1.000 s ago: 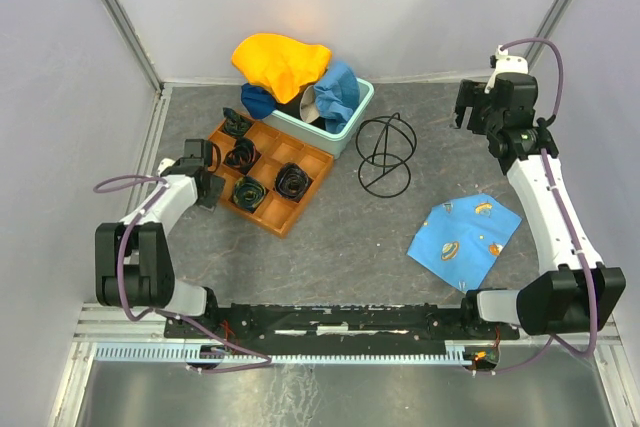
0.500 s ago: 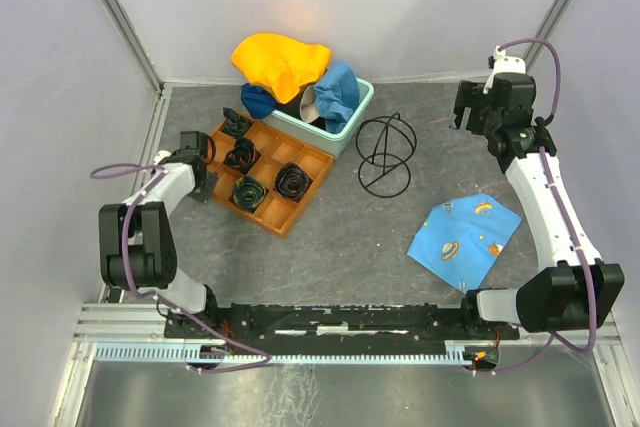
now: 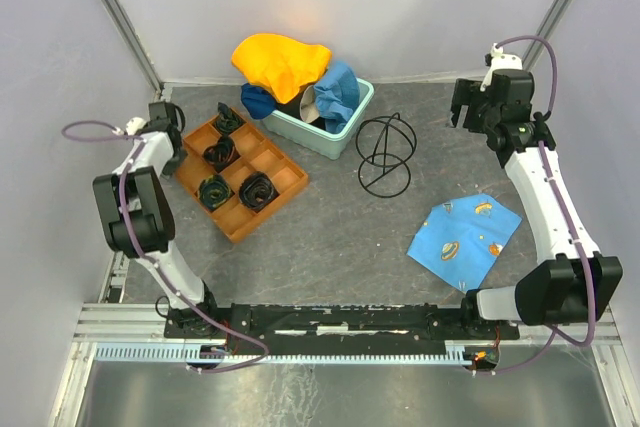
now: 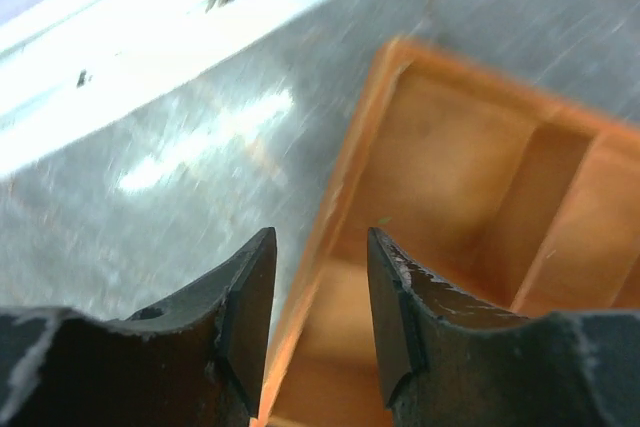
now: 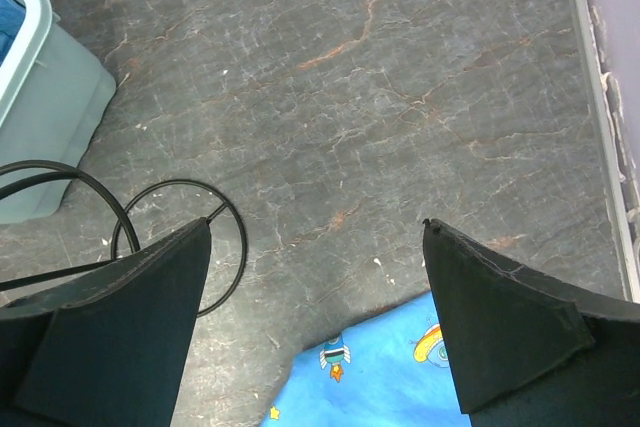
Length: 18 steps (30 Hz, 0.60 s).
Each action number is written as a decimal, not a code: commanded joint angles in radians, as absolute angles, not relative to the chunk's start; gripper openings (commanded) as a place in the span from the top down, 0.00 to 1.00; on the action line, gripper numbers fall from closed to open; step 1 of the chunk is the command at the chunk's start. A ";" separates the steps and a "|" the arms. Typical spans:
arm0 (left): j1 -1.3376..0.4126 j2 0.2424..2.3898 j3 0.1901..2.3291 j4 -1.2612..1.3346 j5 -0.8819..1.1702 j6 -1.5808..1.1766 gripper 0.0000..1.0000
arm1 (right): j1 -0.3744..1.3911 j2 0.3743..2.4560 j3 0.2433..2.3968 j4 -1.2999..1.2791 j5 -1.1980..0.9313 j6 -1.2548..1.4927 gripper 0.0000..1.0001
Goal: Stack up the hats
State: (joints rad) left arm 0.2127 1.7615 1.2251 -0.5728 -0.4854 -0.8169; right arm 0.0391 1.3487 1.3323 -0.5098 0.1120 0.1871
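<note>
The hats are piled at the mint-green tub (image 3: 350, 127) at the back. The yellow-orange hat (image 3: 280, 62) lies on top, the light blue hat (image 3: 338, 87) to its right, the dark navy hat (image 3: 257, 100) at the tub's left end, and a little of the black hat (image 3: 298, 107) shows inside. My left gripper (image 3: 170, 150) is far from them at the left wall. Its jaws (image 4: 320, 247) are open and straddle the wall of an orange tray (image 4: 450, 177). My right gripper (image 3: 470, 112) is open wide and empty (image 5: 316, 224), high over the far right of the table.
The orange compartment tray (image 3: 271, 211) holds several dark rolled items (image 3: 257, 189). A black wire stand (image 3: 385, 155) stands right of the tub, and its ring (image 5: 180, 183) shows in the right wrist view. A printed blue cloth (image 3: 465, 237) lies at the right, under my right gripper (image 5: 400, 377).
My left gripper has swung back and left toward the wall. The orange tray has slid left and turned with it. The right arm has barely moved.
</note>
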 commanded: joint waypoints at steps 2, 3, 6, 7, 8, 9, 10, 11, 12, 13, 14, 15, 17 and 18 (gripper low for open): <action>0.236 1.954 1.543 -0.547 -0.546 -0.558 0.44 | 0.043 1.364 1.401 -0.527 0.067 0.215 0.06; 0.236 1.995 1.599 -0.559 -0.531 -0.527 0.42 | 0.043 1.364 1.403 -0.532 0.064 0.217 0.06; 0.236 2.082 1.760 -0.650 -0.508 -0.497 0.41 | 0.044 1.365 1.409 -0.547 0.060 0.215 0.06; 0.236 2.083 1.780 -0.662 -0.498 -0.498 0.41 | 0.044 1.365 1.410 -0.550 0.062 0.212 0.06; 0.237 2.058 1.781 -0.665 -0.482 -0.505 0.42 | 0.044 1.362 1.410 -0.550 0.067 0.209 0.06; 0.236 2.036 1.768 -0.664 -0.461 -0.514 0.42 | 0.043 1.362 1.409 -0.551 0.070 0.205 0.06; 0.233 1.980 1.741 -0.656 -0.438 -0.523 0.42 | 0.043 1.361 1.410 -0.551 0.073 0.202 0.06; 0.230 1.932 1.710 -0.653 -0.408 -0.537 0.42 | 0.043 1.361 1.411 -0.551 0.074 0.199 0.06; 0.226 1.879 1.666 -0.650 -0.369 -0.551 0.42 | 0.043 1.361 1.413 -0.551 0.076 0.198 0.05; 0.218 1.826 1.622 -0.649 -0.340 -0.567 0.42 | 0.044 1.362 1.414 -0.549 0.077 0.198 0.05; 0.210 1.765 1.564 -0.648 -0.302 -0.591 0.42 | 0.044 1.364 1.414 -0.547 0.077 0.200 0.05; 0.198 1.707 1.505 -0.635 -0.258 -0.612 0.44 | 0.044 1.368 1.414 -0.544 0.076 0.203 0.05; 0.159 1.591 1.378 -0.612 -0.195 -0.662 0.50 | 0.044 1.373 1.411 -0.539 0.069 0.209 0.05; 0.137 1.536 1.329 -0.603 -0.168 -0.699 0.52 | 0.044 1.375 1.410 -0.537 0.063 0.213 0.05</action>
State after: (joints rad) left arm 0.2066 1.7733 1.4731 -0.6281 -0.3225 -0.5915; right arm 0.0395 1.3708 1.3651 -0.5587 0.0780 0.2047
